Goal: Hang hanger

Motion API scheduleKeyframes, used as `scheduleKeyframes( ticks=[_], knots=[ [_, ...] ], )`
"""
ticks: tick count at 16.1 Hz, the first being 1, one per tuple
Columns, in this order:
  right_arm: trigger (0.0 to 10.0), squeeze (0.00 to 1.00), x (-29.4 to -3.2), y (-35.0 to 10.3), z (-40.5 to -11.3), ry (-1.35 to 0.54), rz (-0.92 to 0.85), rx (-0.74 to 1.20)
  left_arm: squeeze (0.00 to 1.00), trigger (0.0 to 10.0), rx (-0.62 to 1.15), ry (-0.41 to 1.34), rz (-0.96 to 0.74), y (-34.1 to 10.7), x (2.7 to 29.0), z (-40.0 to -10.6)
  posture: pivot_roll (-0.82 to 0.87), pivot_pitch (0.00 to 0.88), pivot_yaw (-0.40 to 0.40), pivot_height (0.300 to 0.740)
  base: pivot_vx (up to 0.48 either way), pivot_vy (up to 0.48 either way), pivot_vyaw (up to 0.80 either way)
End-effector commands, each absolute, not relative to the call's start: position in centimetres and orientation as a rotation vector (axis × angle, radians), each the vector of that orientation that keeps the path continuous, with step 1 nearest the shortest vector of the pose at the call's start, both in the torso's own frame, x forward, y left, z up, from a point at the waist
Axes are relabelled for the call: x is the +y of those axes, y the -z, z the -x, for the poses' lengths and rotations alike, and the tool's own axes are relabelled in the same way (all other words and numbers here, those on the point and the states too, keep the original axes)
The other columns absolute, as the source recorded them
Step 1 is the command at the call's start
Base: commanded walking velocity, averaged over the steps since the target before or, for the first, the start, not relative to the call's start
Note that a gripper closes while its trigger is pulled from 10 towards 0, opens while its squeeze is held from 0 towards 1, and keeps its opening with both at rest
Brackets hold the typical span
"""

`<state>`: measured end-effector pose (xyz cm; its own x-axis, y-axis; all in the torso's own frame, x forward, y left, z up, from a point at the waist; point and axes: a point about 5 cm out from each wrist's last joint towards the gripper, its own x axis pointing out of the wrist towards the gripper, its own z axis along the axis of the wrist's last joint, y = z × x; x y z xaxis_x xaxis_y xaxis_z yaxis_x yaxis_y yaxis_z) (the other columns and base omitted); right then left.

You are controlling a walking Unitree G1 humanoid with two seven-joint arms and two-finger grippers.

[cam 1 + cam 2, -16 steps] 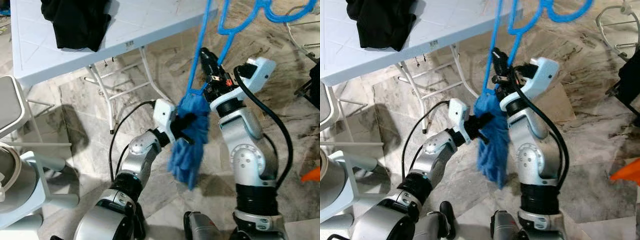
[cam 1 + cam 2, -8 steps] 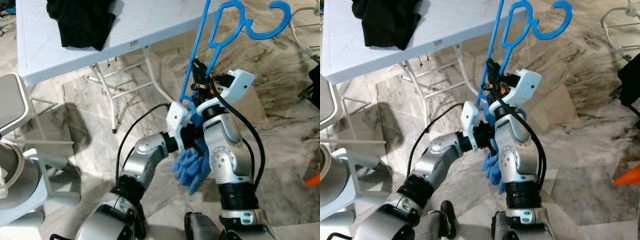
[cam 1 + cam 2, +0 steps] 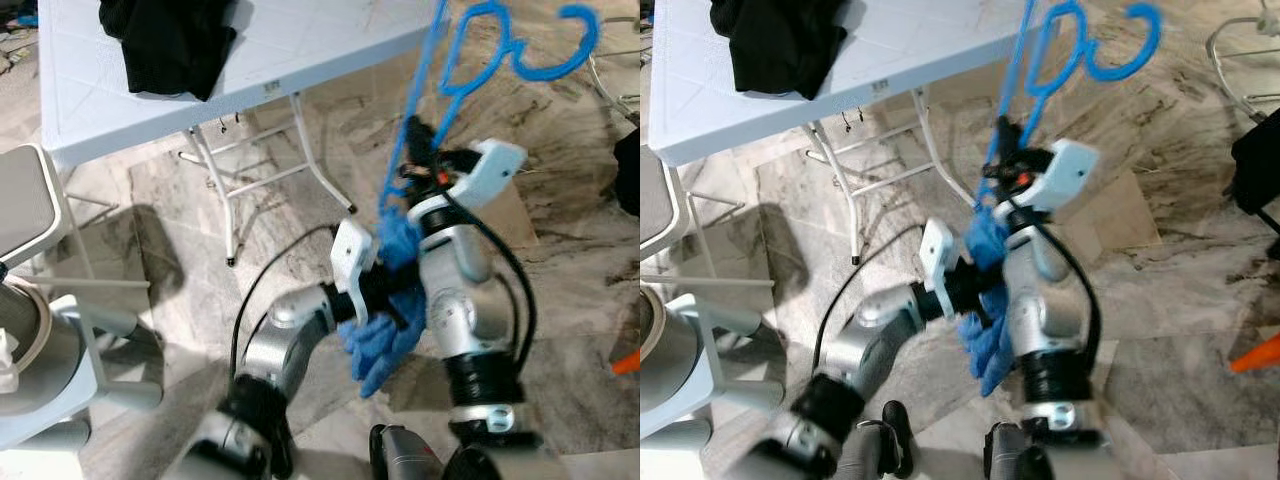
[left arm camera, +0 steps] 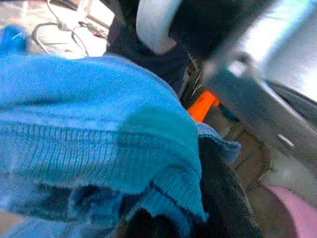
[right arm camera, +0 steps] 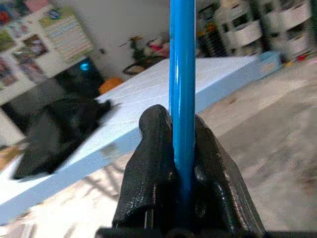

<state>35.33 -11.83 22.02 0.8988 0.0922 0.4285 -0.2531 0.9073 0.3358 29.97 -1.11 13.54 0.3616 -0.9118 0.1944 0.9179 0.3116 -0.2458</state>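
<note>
A blue plastic hanger (image 3: pixel 520 60) stands upright in front of me, hook at the top. My right gripper (image 3: pixel 418 152) is shut on one of its thin arms (image 5: pixel 181 59), which runs between the black fingers (image 5: pixel 148 163). A blue knitted garment (image 3: pixel 388 330) hangs bunched from the hanger's lower end. My left gripper (image 3: pixel 388 292) reaches in from the left and is shut on that cloth. In the left wrist view the ribbed blue knit (image 4: pixel 89 139) lies over a dark finger.
A white folding table (image 3: pixel 300 50) stands at the back left with a black garment (image 3: pixel 165 40) on it. A grey chair (image 3: pixel 25 200) and a white appliance (image 3: pixel 40 370) are at the left. An orange object (image 3: pixel 627 362) lies on the marble floor at the right.
The whole view has shifted and is blurred now. The hanger's hook has come fully into view and sits a little further left. Both grippers keep their holds on the hanger and the cloth.
</note>
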Motion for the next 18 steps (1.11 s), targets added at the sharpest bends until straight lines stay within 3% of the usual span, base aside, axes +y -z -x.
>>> scheduleKeyframes(
  ticks=[1, 5, 11, 15, 18],
  knots=[
    [10.0, 0.00, -12.2, -21.8, -35.5, -0.146, -0.364, -0.427, 0.00, 0.0, -0.037, 1.276, 0.360, -14.1, -2.1, -29.0, -0.22, 0.270, 0.090, 0.740, 0.000, 0.000, 0.00],
    [10.0, 0.00, -14.6, -21.1, -36.3, -0.019, -0.122, -0.433, 0.00, 0.0, -0.002, 1.279, 0.317, -13.0, -1.3, -28.2, -0.20, 0.270, 0.090, 0.740, 0.000, 0.000, 0.00],
    [10.0, 0.00, -18.1, -17.3, -35.3, 0.056, 0.151, -0.361, 0.00, 0.0, 0.051, 1.094, 0.282, -11.0, 2.9, -28.7, -0.19, 0.270, 0.084, 0.740, 0.000, 0.000, 0.00],
    [10.0, 0.00, -20.5, -12.2, -32.6, 0.043, 0.204, -0.185, 0.00, 0.0, 0.101, 0.559, -0.025, -7.0, 9.4, -30.7, -0.19, 0.265, 0.083, 0.740, 0.000, 0.000, 0.00],
    [10.0, 0.00, -21.9, -10.2, -30.2, 0.058, 0.189, -0.119, 0.00, 0.0, 0.073, 0.240, -0.123, -7.4, 14.1, -30.1, -0.18, 0.260, 0.089, 0.740, 0.000, 0.000, 0.00]
  ],
)
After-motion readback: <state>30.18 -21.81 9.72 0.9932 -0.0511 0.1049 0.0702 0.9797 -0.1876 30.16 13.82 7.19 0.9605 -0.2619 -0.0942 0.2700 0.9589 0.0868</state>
